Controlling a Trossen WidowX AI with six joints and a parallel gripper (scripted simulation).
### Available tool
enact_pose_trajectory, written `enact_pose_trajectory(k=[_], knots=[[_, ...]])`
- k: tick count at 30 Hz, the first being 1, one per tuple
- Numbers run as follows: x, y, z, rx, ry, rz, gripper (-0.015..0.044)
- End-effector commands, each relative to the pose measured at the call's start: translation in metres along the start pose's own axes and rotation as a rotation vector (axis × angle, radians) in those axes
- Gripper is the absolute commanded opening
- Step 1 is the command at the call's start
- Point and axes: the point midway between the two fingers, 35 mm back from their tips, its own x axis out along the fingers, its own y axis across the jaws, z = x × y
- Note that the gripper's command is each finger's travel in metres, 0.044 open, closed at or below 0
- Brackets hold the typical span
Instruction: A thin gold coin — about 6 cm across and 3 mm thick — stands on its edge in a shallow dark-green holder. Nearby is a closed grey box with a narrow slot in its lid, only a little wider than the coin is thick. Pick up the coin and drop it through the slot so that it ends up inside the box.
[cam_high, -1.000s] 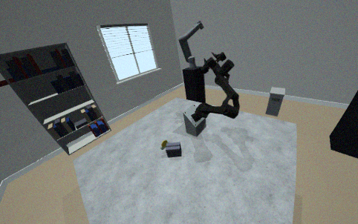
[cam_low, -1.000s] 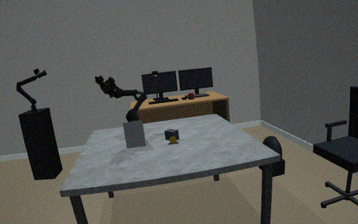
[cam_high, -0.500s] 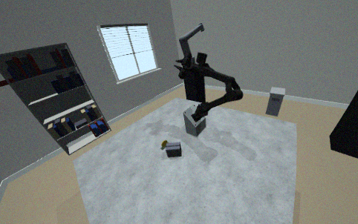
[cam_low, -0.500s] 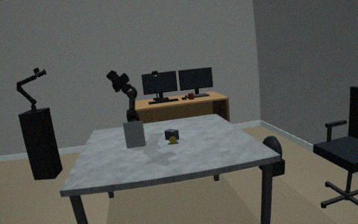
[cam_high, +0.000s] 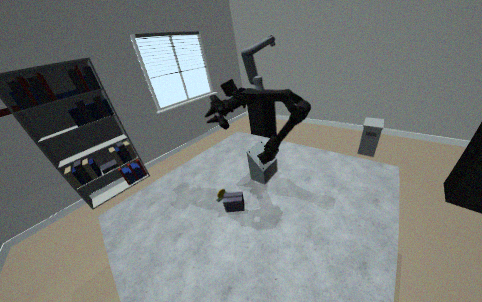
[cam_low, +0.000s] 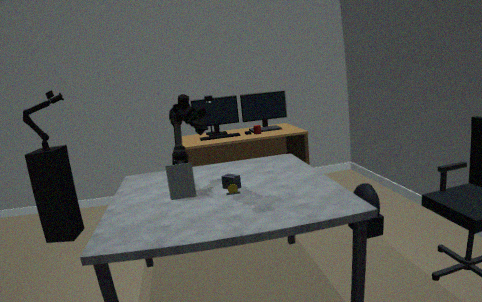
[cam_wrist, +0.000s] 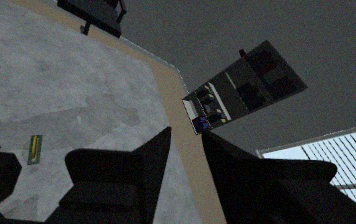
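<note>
The grey box (cam_low: 231, 180) hides its slot; coin (cam_low: 232, 188) detail blurs.

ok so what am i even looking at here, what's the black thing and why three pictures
The black thing is a robot arm standing on a grey block at the far side of a table. Its tip carries a two-finger gripper, raised high above the table and holding nothing, fingers partly closed.

The three pictures show one moment. One looks down from high in the room, one looks across the table from the side, and one sits on the arm's wrist, so the dark shapes at its bottom are the fingers.

On the table a gold coin stands on edge in a green holder, beside a small grey box. The coin is not picked up yet.
</note>
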Motion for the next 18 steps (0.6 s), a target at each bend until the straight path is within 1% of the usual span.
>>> enact_pose_trajectory(k=[1,4,9,15,17,18], knots=[[0.042,0.053,0.003,-0.007,0.102,0.202,0.0161],[0.062,0.088,0.003,-0.011,0.176,0.323,0.0161],[0.091,0.17,-0.011,-0.016,0.391,0.583,0.0161],[0.098,0.263,-0.043,-0.039,0.72,0.832,0.0161],[0.098,0.281,-0.051,-0.047,0.799,0.873,0.0161],[0.097,0.284,-0.052,-0.048,0.809,0.878,0.0161]])
